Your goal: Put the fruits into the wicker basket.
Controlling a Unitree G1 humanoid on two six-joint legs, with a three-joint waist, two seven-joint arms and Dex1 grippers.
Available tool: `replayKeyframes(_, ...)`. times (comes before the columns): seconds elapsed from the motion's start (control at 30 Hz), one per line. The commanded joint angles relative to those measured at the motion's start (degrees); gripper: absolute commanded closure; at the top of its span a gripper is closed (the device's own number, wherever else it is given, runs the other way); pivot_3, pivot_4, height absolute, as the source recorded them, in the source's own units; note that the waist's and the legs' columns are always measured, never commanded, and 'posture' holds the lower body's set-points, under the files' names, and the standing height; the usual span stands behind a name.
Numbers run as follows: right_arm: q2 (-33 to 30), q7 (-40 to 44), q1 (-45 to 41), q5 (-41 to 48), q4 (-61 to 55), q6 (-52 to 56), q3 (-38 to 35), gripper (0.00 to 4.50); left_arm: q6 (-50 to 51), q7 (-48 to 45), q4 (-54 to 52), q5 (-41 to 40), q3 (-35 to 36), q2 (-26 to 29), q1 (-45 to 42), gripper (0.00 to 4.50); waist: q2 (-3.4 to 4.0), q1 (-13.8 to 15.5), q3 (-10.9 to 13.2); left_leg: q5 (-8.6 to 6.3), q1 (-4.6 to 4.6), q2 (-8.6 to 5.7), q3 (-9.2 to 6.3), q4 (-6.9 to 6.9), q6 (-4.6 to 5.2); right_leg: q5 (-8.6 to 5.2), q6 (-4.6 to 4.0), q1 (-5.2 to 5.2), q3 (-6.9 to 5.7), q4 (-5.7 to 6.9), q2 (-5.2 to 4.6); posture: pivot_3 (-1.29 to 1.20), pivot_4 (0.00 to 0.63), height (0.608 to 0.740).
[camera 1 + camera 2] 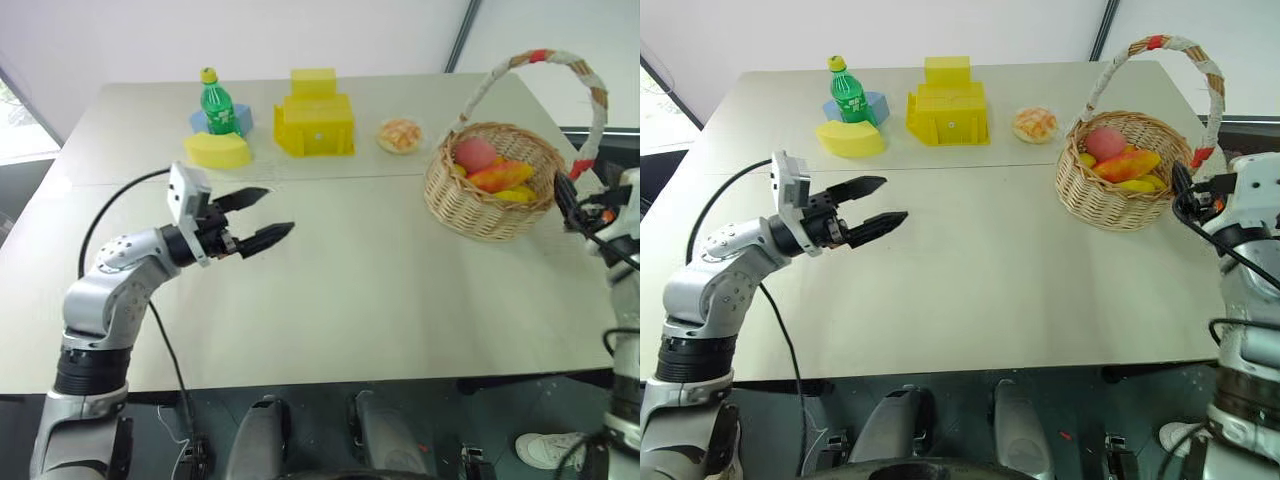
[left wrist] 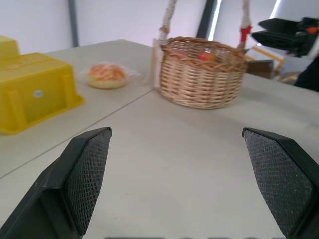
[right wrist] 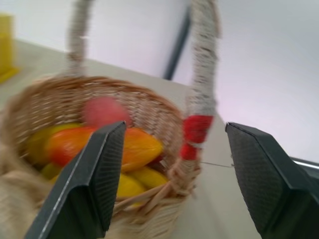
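The wicker basket point(image 1: 478, 212) stands at the table's right side, its tall handle point(image 1: 598, 100) arching over it. Inside lie the fruits: a pink peach point(image 1: 475, 153), a red-and-yellow mango point(image 1: 505, 177) and some yellow pieces point(image 1: 517, 195). My right gripper point(image 3: 174, 128) hovers just right of the basket by the handle's red band point(image 3: 195, 128); it is open and holds nothing. My left gripper point(image 1: 279, 210) is open and empty above the table's left middle, pointing toward the basket point(image 2: 202, 74) from well away.
Along the table's far edge stand a green bottle point(image 1: 219, 106), a yellow curved block point(image 1: 216, 150), a yellow box-shaped block point(image 1: 314, 121) and a bread bun point(image 1: 400, 134). A seam point(image 1: 350, 178) crosses the table. A black cable point(image 1: 110, 205) trails from my left wrist.
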Motion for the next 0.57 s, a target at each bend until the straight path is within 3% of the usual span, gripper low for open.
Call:
replayKeyframes(0.03, -0.67, 7.39, 2.19, 4.45, -7.41, 1.94, 5.30, 1.20, -2.62, 2.82, 1.11, 3.11, 3.75, 1.63, 1.44, 0.00, 0.00, -0.15, 0.00, 0.00, 0.04, 0.02, 0.00, 0.00, 0.00, 0.00, 0.00, 0.03, 0.00, 0.00, 0.02, 0.00, 0.150, 0.740)
replayKeyframes(0.27, 2.95, 12.73, -0.81, 1.80, -3.89, 0.16, 18.35, 1.20, -6.10, 7.01, 1.45, 5.70, 7.76, -0.10, 11.63, 0.00, -0.01, 0.22, 0.00, 0.00, 0.03, 0.03, -0.02, 0.00, 0.00, 0.00, 0.00, 0.04, -0.01, 0.00, -0.08, 0.00, 0.150, 0.740)
replayKeyframes(0.57, 5.20, 13.80, -5.16, -0.01, 2.35, -2.42, 20.05, 1.20, -7.65, 9.04, 0.27, 5.25, 10.02, -2.13, 16.58, 0.00, -0.05, 0.50, -0.01, 0.00, -0.04, 0.01, -0.08, 0.02, 0.00, 0.00, 0.00, 0.04, -0.09, -0.03, -0.15, 0.00, 0.150, 0.740)
